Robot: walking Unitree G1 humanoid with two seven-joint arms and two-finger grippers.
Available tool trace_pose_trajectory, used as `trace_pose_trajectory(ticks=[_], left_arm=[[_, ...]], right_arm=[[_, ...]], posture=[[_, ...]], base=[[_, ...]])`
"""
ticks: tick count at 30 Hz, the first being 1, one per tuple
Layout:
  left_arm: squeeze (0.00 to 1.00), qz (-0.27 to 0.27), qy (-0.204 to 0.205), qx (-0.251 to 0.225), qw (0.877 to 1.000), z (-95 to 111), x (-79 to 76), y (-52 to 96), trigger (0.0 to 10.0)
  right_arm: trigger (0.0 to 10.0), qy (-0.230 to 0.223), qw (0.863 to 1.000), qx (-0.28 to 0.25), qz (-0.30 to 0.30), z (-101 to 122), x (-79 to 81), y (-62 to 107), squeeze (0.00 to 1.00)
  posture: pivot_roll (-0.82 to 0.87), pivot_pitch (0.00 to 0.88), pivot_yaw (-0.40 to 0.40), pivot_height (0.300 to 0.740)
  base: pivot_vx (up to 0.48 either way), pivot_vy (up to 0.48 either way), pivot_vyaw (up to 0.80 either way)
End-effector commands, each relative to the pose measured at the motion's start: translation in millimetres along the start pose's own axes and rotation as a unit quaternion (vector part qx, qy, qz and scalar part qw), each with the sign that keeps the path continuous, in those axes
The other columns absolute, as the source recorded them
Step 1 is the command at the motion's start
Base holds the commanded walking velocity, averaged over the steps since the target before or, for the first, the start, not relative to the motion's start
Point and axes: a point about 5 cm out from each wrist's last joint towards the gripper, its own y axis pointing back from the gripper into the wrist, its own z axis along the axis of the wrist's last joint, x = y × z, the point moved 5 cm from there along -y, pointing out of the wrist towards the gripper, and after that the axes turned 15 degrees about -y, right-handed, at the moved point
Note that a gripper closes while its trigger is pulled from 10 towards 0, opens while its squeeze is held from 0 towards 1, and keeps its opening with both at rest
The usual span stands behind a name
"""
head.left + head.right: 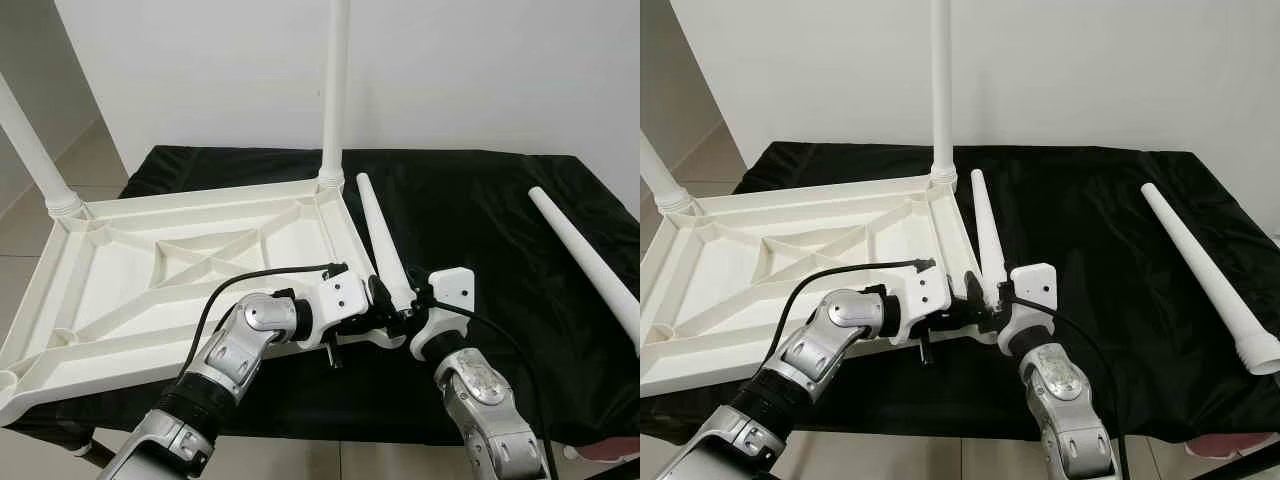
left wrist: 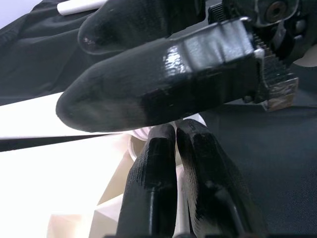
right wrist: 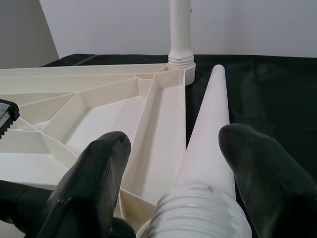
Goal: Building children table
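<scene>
A white plastic table top [image 1: 120,280] lies upside down on the black-covered table, with two white legs [image 1: 335,90] [image 1: 30,140] standing in its far corners. A third tapered leg [image 1: 380,235] lies along its right edge, thin tip pointing away. My right gripper [image 3: 173,139] is open around this leg at its threaded thick end [image 3: 198,213], one finger on each side. My left gripper [image 2: 176,130] reaches in from the left by the near right corner, fingers pressed together, close under the right gripper's fingers [image 2: 163,79].
Another loose white leg [image 1: 590,260] lies on the black cloth [image 1: 480,220] at the far right. The table's front edge runs just below my wrists. A white wall stands behind the table, and tiled floor [image 1: 90,160] shows at the left.
</scene>
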Motion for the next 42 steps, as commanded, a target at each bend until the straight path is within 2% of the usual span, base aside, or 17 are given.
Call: trace_pose_trajectory(ticks=[1,4,6,7,8,11,12,14,15,42], left_arm=[[0.00,0.035,0.002,0.006,0.999,-1,9.2,6.6,10.0],[0.00,0.043,0.001,0.010,0.999,-2,11.0,10.6,10.0],[0.00,0.077,0.006,0.025,0.997,-8,16.5,24.6,10.0],[0.00,0.077,0.006,0.025,0.997,-8,16.5,24.6,10.0],[0.00,0.102,0.015,0.034,0.994,-12,20.0,34.9,10.0],[0.00,0.118,0.021,0.040,0.992,-15,22.0,41.6,10.0],[0.00,0.139,0.029,0.042,0.989,-16,24.7,49.8,10.0],[0.00,0.139,0.029,0.042,0.989,-16,24.7,49.8,10.0],[0.00,0.166,0.039,0.040,0.985,-16,28.1,58.5,10.0],[0.00,0.166,0.039,0.040,0.985,-16,28.1,58.5,10.0]], right_arm=[[10.0,-0.005,1.000,-0.003,-0.005,3,-1.3,0.7,0.00],[10.0,-0.005,1.000,-0.006,-0.007,5,-1.6,0.3,0.00],[10.0,-0.005,1.000,-0.015,-0.010,11,-2.5,-0.2,0.00],[10.0,-0.005,1.000,-0.015,-0.010,11,-2.5,-0.2,0.00],[10.0,-0.005,1.000,-0.018,-0.010,13,-2.2,-0.4,0.00],[10.0,-0.005,1.000,-0.020,-0.010,15,-1.9,-0.5,0.00],[10.0,-0.005,1.000,-0.021,-0.006,15,-0.7,-0.5,0.00],[10.0,-0.005,1.000,-0.021,-0.006,15,-0.7,-0.5,0.00],[10.0,-0.003,1.000,-0.021,-0.001,16,1.4,-0.6,0.00],[10.0,-0.003,1.000,-0.021,-0.001,16,1.4,-0.6,0.00]], posture=[[-0.02,0.000,0.000,0.740],[-0.02,0.000,0.000,0.740],[-0.03,0.000,0.000,0.740],[-0.03,0.000,0.000,0.740],[-0.03,0.000,0.000,0.740],[-0.03,0.000,0.000,0.740],[-0.02,0.000,0.000,0.740],[-0.02,0.000,0.000,0.740],[-0.01,0.122,-0.023,0.740],[-0.01,0.122,-0.023,0.740]], base=[[0.000,0.000,0.00],[0.000,0.000,0.00],[0.000,0.000,0.00],[0.000,0.000,0.00],[0.000,0.000,0.00],[0.000,0.000,0.00],[0.000,0.000,0.00],[0.000,0.000,0.00],[0.000,0.000,0.00],[0.000,0.000,0.00]])
